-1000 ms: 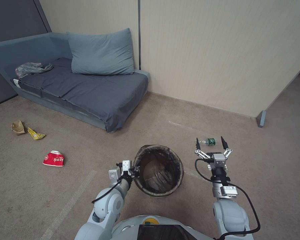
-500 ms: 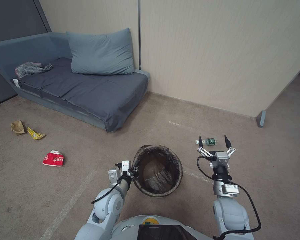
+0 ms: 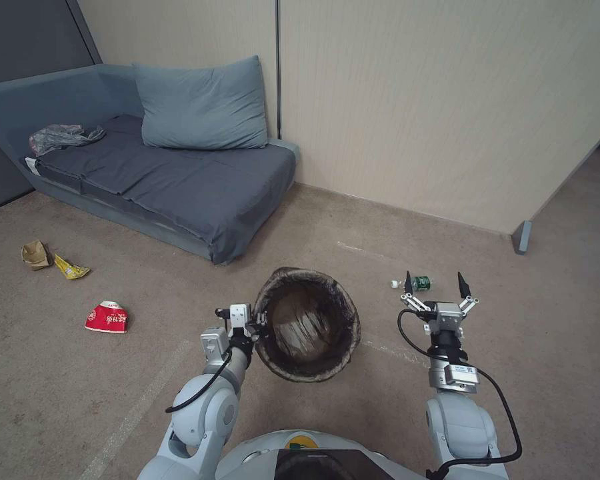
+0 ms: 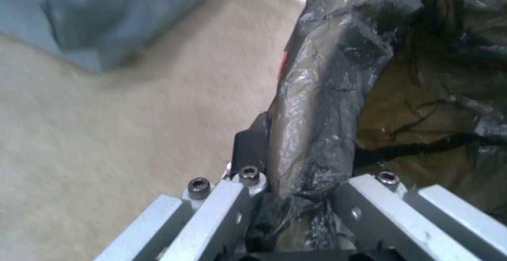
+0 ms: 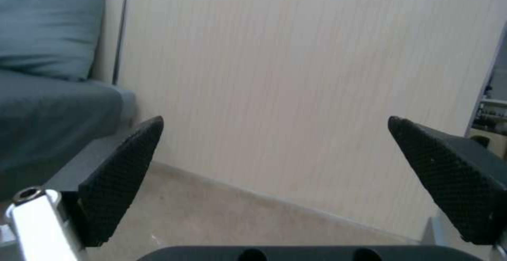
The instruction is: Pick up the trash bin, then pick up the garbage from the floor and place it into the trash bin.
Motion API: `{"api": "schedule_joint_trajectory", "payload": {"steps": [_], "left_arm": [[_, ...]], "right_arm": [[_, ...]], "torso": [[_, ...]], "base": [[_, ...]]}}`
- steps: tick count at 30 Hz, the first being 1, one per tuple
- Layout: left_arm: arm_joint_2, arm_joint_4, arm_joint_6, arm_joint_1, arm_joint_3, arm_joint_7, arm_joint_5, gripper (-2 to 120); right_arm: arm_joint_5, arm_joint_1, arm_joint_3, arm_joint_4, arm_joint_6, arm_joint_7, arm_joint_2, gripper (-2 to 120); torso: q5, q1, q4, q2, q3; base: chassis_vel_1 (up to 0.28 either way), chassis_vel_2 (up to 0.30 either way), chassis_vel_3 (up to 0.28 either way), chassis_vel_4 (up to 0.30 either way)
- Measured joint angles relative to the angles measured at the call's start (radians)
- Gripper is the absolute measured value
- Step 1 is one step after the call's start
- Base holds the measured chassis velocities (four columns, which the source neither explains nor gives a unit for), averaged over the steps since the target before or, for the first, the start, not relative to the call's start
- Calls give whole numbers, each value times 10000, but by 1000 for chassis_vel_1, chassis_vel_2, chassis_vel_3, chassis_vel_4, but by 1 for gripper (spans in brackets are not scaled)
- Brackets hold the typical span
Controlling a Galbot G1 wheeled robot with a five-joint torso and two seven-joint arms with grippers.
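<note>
Dark crinkled liner plastic is pinched between the fingers of the left gripper (image 4: pixel 296 197), which is clamped on the rim of the trash bin (image 3: pixel 307 325) and holds it tilted, mouth toward the head camera, above the carpet; the bin-lifting step looks done. Inside I see just the folds of the bag, no litter that I can make out. Just beyond the right gripper (image 3: pixel 436 285), fingers spread wide and empty, lies the bottle (image 3: pixel 415 283); the next move calls for lowering onto it squarely, since a round bottle may roll
</note>
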Motion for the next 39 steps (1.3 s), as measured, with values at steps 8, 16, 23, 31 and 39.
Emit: {"api": "schedule_joint_trajectory", "payload": {"steps": [8, 16, 23, 31, 39], "left_arm": [[-278, -1325, -177, 401, -131, -22, 1070, 3], [-361, -1464, -336, 543, -35, 44, 1315, 3], [-354, -1463, -343, 537, -23, 39, 1279, 3], [-334, -1361, -345, 507, -32, 37, 1295, 3], [-326, -1264, -434, 492, -28, 32, 1377, 3]], "right_arm": [[734, -6, 123, 36, 545, -110, 15, 100], [961, -60, 161, 132, 558, -330, 42, 100], [1142, -53, 214, 72, 611, -474, 38, 100], [1151, -39, 229, -25, 675, -591, 38, 100], [1122, -48, 233, -89, 750, -637, 49, 100]], "torso": [[2, 0, 0, 0, -2], [2, 0, 1, 0, -2], [2, 0, 1, 0, -2], [1, -1, 1, 0, -2], [2, -1, 0, 0, -2]], "base": [[0, 0, 0, 0], [0, 0, 0, 0], [0, 0, 0, 0], [-49, 50, 50, -53], [-222, 204, 217, -207]]}}
